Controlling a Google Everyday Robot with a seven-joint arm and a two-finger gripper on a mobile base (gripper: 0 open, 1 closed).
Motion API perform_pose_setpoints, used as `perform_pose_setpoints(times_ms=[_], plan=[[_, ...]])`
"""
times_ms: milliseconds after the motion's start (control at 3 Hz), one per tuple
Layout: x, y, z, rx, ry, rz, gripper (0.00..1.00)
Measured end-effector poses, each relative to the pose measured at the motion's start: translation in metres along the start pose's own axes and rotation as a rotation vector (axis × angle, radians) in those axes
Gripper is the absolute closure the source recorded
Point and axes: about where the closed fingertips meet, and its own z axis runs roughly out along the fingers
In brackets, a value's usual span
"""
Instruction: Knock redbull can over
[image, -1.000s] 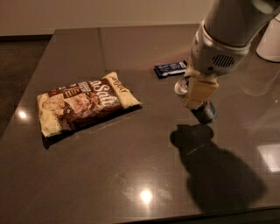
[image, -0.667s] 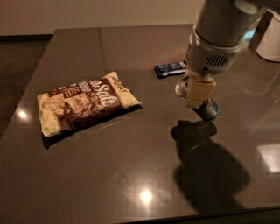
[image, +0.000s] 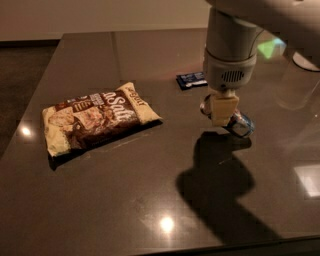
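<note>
We see the tool (image: 223, 116) hanging low over the right half of the table (image: 120, 205), its pale beige tip pointing straight down from the grey-white wrist of the arm (image: 231, 47); whether it is open or closed we cannot tell, since only one beige face is turned toward us. Right behind and beneath that tip lies the redbull can (image: 241, 125), blue and silver. It appears tipped rather than upright, its body slanting from a silvery end that peeks out left of the tool to a blue end that shows low on the right. The tool hides the can's middle, and we cannot tell whether the two touch. Below them a broad dark shadow (image: 217, 180) spreads across the glossy table toward the near edge. Just beyond the tool, toward the far side, a flat dark-blue wrapped bar (image: 191, 80) lies on the surface, apart from the can. Well to the left rests a brown and cream snack bag (image: 97, 120), lying flat at a slant. A pale rounded object (image: 306, 60) sits at the right edge of the view.
</note>
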Motion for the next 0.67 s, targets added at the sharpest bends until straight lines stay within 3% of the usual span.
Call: perform_pose_setpoints(times_ms=[667], plan=[[0.007, 0.004, 0.022, -0.052, 0.044, -0.037, 0.12]])
